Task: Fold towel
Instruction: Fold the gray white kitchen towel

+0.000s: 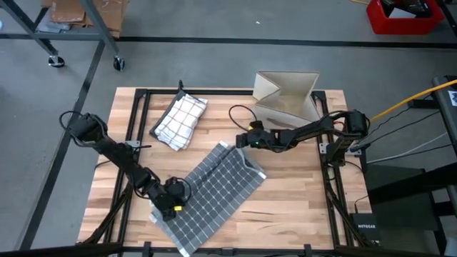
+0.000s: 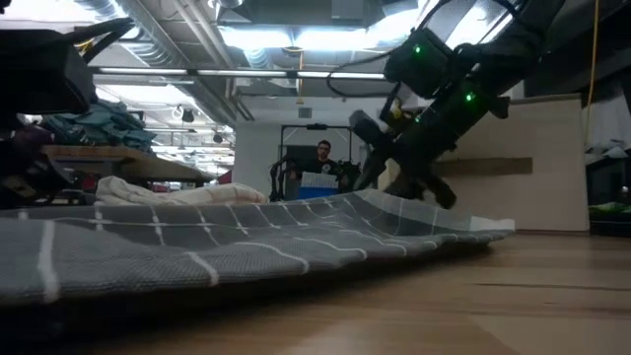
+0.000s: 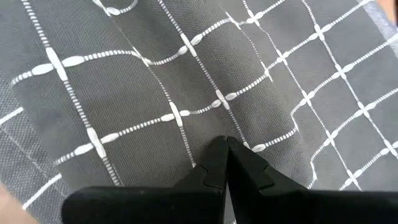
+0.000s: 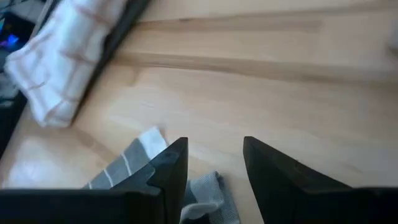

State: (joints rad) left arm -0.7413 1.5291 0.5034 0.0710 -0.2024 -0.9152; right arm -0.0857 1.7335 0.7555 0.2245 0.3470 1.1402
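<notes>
Left gripper (image 1: 173, 202), fingers shut together, presses on the near-left end of the grey checked towel (image 1: 214, 189); right gripper (image 1: 241, 140) hangs with jaws apart over its far corner. Towel lies diagonally across the wooden table (image 1: 300, 193). Beyond it: white folded cloth (image 1: 180, 119), cardboard box (image 1: 287, 96), concrete floor (image 1: 214, 64).

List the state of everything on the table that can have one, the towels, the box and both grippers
Grey towel: spread flat, far corner turned over.
White checked towel: folded, lying at the table's far edge.
Cardboard box: open, upright.
Left gripper: shut, down on the grey towel's near end.
Right gripper: open, over the towel's far corner, holding nothing.
</notes>
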